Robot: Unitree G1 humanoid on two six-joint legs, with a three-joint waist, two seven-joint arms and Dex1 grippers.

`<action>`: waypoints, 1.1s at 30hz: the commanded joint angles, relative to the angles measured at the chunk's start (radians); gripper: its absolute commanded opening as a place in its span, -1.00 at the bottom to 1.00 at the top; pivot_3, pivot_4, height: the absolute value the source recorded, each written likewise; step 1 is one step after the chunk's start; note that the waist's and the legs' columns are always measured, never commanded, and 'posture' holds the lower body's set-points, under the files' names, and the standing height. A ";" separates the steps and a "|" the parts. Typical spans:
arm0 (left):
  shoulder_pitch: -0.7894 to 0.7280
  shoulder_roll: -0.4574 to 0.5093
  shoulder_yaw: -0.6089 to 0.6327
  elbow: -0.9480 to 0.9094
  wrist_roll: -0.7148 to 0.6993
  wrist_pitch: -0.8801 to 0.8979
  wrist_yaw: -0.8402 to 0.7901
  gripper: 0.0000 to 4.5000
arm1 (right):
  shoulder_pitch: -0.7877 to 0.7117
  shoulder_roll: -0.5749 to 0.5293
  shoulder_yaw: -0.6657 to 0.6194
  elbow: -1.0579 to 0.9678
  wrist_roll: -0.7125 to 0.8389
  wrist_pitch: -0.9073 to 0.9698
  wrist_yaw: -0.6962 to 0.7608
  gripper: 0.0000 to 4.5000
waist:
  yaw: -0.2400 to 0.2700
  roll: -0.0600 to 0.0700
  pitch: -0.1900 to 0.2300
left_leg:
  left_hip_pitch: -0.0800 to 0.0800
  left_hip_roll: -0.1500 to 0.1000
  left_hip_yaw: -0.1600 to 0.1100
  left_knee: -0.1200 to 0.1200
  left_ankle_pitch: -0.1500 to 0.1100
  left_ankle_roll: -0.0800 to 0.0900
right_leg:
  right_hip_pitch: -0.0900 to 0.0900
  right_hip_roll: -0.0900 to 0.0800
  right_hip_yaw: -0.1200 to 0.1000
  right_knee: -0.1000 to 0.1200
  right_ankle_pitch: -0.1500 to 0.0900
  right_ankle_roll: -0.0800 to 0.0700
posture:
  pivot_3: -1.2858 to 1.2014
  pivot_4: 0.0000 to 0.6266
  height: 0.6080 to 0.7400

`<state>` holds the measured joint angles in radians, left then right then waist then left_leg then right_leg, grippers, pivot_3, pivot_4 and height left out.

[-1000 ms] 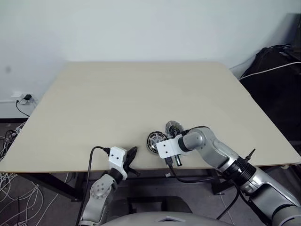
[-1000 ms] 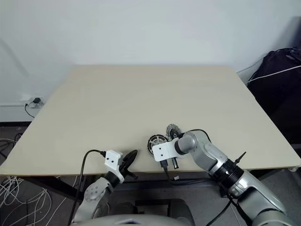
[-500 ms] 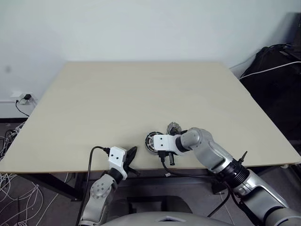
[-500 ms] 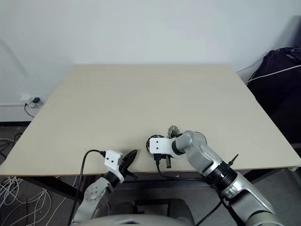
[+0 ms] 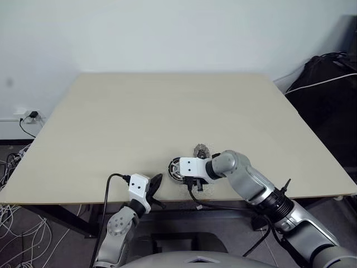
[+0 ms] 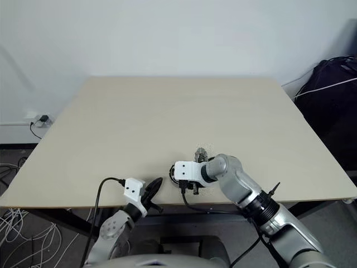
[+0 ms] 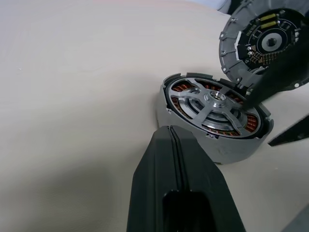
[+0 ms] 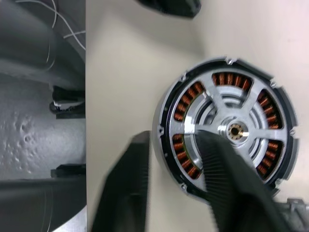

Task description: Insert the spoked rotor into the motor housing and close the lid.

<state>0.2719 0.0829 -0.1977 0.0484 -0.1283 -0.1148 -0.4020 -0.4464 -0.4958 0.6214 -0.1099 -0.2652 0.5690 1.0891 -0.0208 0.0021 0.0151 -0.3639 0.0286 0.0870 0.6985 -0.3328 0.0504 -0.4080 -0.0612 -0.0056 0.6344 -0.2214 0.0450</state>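
Worktop [image 5: 139,117]: pale wood, with the small parts near its front edge
Housing [image 7: 215,118]: sat flat on the worktop, close to the front edge; round, dark rim, orange windings in a ring inside
Rotor [image 8: 227,128]: lay inside the housing, over the windings; silver spokes ran out from a hub in the middle
Lid [image 7: 265,43]: just behind the housing and tilted up, its inner side facing the left wrist camera; a dark board with small gold bits showed on that side; its lower edge was at the housing rim, but I could not tell if they touched
Left gripper [image 5: 154,187]: hung at the front edge of the worktop, just left of the housing, with its jaws pressed together and nothing in them
Right gripper [image 8: 169,188]: leaned down over the housing from the right; its jaws stood apart, one finger [image 8: 123,188] outside the housing rim and the other across the rotor near the hub; I could not tell if they pressed on anything
Dark bag [image 5: 326,95]: on the floor past the right side of the worktop
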 commanded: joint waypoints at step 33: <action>-0.012 -0.001 0.001 -0.035 -0.003 0.002 -0.008 -1.00 | -0.114 0.127 -0.286 0.037 -0.054 -0.074 -0.659 -0.69 | -0.005 0.000 0.000 | -0.001 0.000 0.001 0.000 0.003 -0.005 | -0.001 0.000 0.000 0.002 0.000 0.000 | 0.03 -1.00 1.00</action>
<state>0.2686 0.0829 -0.1971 0.0505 -0.1289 -0.1116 -0.4131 -0.5354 -0.3394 0.3463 -0.0801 -0.2634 0.5360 0.4670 -0.0253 0.0026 0.0150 -0.3646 0.0282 0.0879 0.6984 -0.3301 0.0457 -0.4092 -0.0614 -0.0052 0.6361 -0.2217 0.0447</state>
